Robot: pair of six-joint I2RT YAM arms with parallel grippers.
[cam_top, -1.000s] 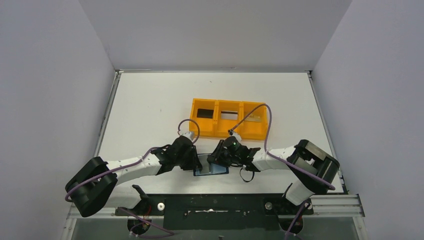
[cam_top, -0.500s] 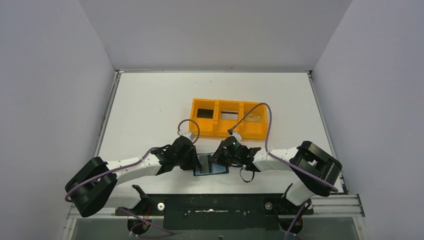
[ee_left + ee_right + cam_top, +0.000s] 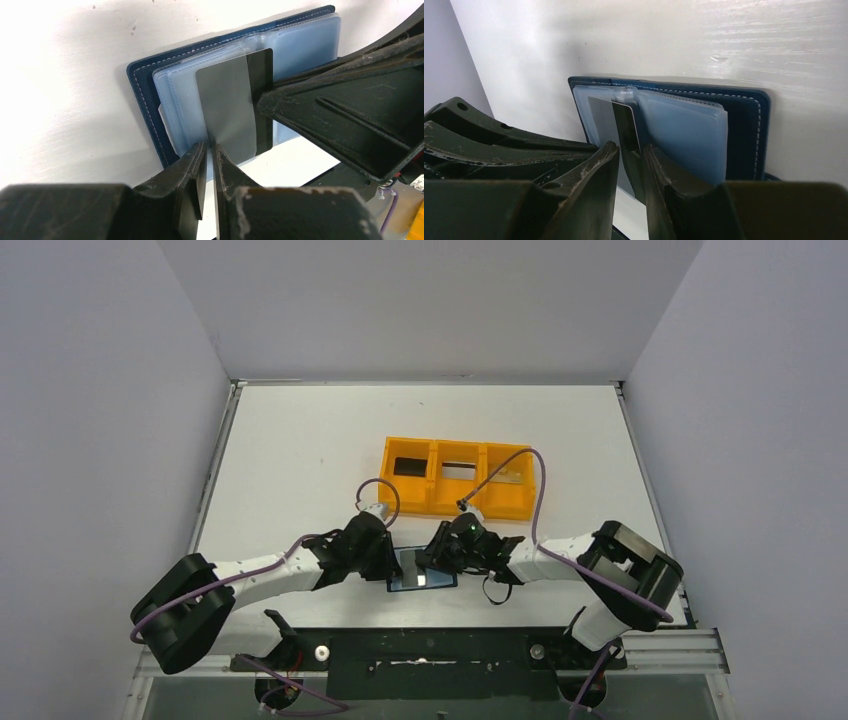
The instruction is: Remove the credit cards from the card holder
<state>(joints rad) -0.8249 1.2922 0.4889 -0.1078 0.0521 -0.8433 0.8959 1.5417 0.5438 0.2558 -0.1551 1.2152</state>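
The card holder (image 3: 440, 581) lies open near the table's front edge, navy outside (image 3: 145, 115) with light blue sleeves (image 3: 684, 135). A grey credit card (image 3: 225, 110) with a dark stripe sticks partly out of a sleeve. It also shows in the right wrist view (image 3: 625, 125). My left gripper (image 3: 210, 150) is shut on the card's near edge, at the holder's left side (image 3: 396, 565). My right gripper (image 3: 629, 152) stands at the holder's middle (image 3: 433, 562), its jaws a narrow gap apart with the card's striped edge between them. Its fingers (image 3: 325, 100) meet the card's stripe side.
An orange three-compartment tray (image 3: 433, 504) stands just behind both grippers, with a dark card (image 3: 408, 466) in its left compartment and flat items in the other two. The table's front edge and the black base rail (image 3: 430, 645) lie just below the holder.
The right gripper has shifted slightly over the holder. A little more of the grey card shows between the grippers. The left arm has barely moved.
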